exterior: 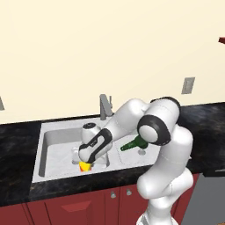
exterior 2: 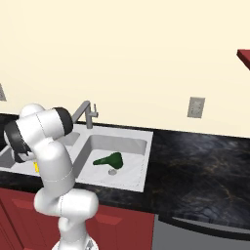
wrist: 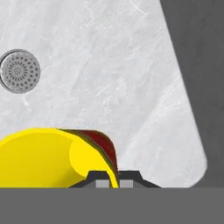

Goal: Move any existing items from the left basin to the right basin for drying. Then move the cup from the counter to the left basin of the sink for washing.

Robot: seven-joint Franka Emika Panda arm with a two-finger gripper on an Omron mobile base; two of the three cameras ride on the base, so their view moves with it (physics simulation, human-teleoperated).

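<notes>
Pincer [wrist: 114, 183] sits at the bottom centre of the hand view, its two dark tips pressed together on the thin yellow rim of the cup [wrist: 43, 157], which they pinch. That cup fills the lower left of the hand view, bright yellow with a dark red patch along its upper right edge; no writing or brand can be read on it or anywhere else. Behind it lies the pale grey floor of the left basin [wrist: 109, 78], with the round drain [wrist: 19, 71] at the upper left of that view.

From the left base view the cup [exterior: 85, 166] shows as a small yellow and orange wedge just below the hand, left of centre in the frame, low inside the left basin [exterior: 55, 151]. Whether it touches the floor I cannot tell.

Green bottle [exterior 2: 109, 160] lies in the right basin [exterior 2: 132, 161], left of centre in the right base view, just above that basin's drain. Grey faucet [exterior: 104, 107] stands at the back of the sink [exterior: 44, 132], set on its pale grey rim.
</notes>
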